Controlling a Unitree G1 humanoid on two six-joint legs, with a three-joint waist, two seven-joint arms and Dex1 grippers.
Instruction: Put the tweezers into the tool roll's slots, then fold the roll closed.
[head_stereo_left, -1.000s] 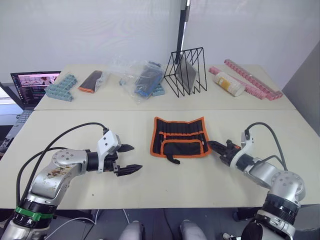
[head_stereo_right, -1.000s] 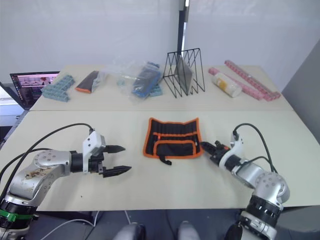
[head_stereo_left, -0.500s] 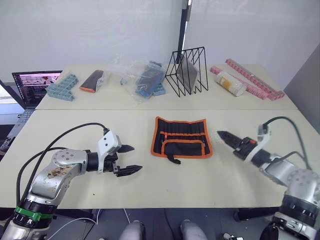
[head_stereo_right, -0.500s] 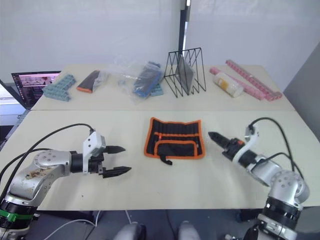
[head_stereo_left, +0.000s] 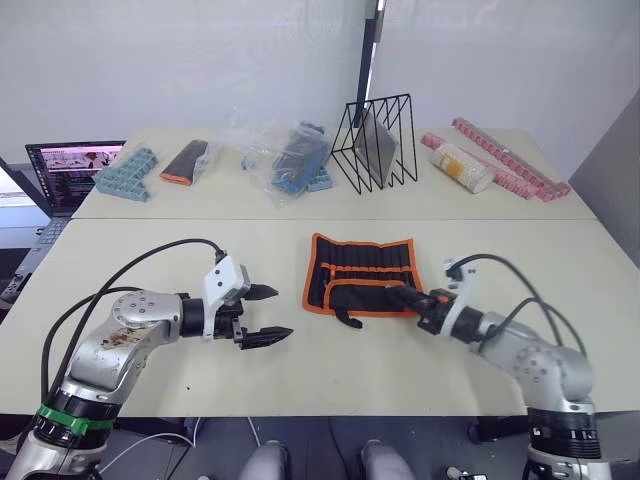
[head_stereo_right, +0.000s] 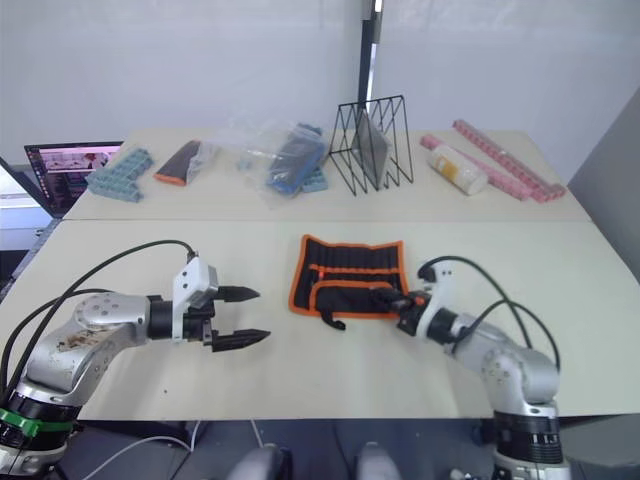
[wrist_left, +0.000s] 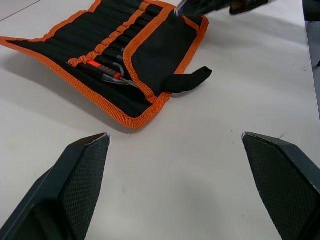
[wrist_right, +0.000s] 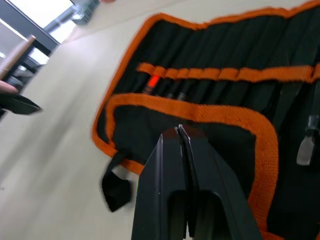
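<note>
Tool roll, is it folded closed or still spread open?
Partly folded: the tool roll has its bottom flap up over the slots, whose upper part shows, strap loose.

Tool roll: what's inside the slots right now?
The tool roll lies open. Dark slim tools sit in the slots, one with an orange-red section. The lower flap is folded up, covering whatever lies beneath it.

One tool roll (head_stereo_left: 360, 274), one wire rack (head_stereo_left: 373, 142), one laptop (head_stereo_left: 68, 170), one bottle (head_stereo_left: 458, 167), two grippers (head_stereo_left: 268, 313) (head_stereo_left: 395, 294).
</note>
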